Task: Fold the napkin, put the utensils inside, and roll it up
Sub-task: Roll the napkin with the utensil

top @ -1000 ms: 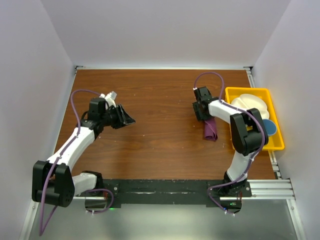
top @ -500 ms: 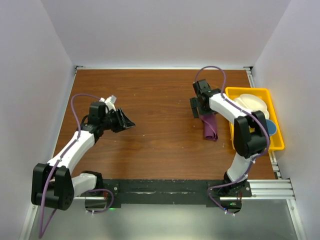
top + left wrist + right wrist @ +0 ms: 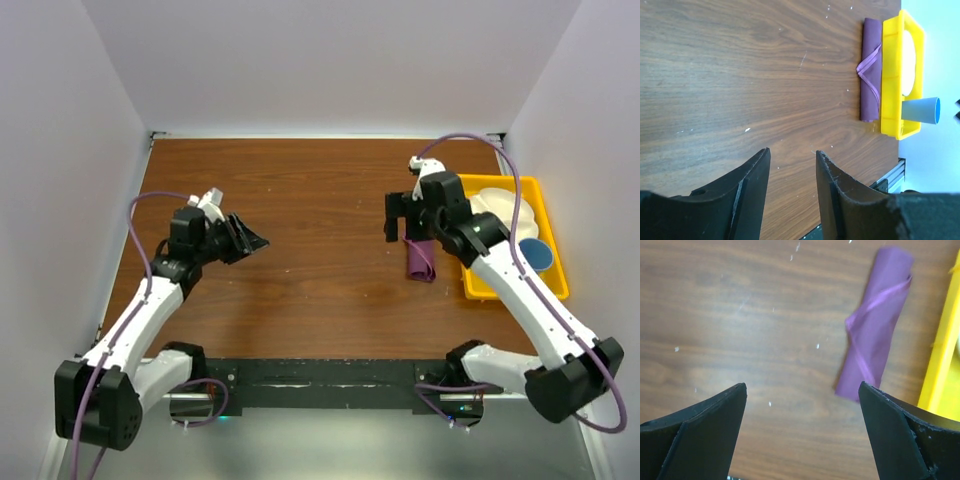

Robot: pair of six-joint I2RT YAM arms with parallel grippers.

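On the wooden table (image 3: pixel 320 200), all positions given from the yellow tray (image 3: pixel 512 293).

Item 1. Yellow tray: a rectangular plastic bin at the right edge of the table, its long side running from near to far. It holds a white plate (image 3: pixel 495 205) in its far half and a blue cup (image 3: pixel 537 255) in its near half. In the left wrist view the cup stands upright, its mouth above the tray's rim.

Item 2. The napkin (image 3: pixel 421 258): plum-purple cloth rolled into a tight tube. It lies flat on the table just beside the tray's inner long wall and parallel to it, along most of the tray's length. A paler purple edge crosses the roll in a slanted V near its middle. Whether the roll touches the tray wall cannot be told. Nothing grips it.

Item 3. Right gripper (image 3: pixel 398 218): raised above the table on the napkin's side of the tray, near the far end of the roll and a little further from the tray than the roll. The jaws stand wide apart with only bare wood between them. In the right wrist view the roll lies off to the tray side of the gap, clear of both fingers.

Item 4. Left gripper (image 3: pixel 255 240): well apart from the tray, over the opposite half of the table, pointing towards the tray. The jaws are parted by a narrow gap with bare table showing through, and they hold nothing.
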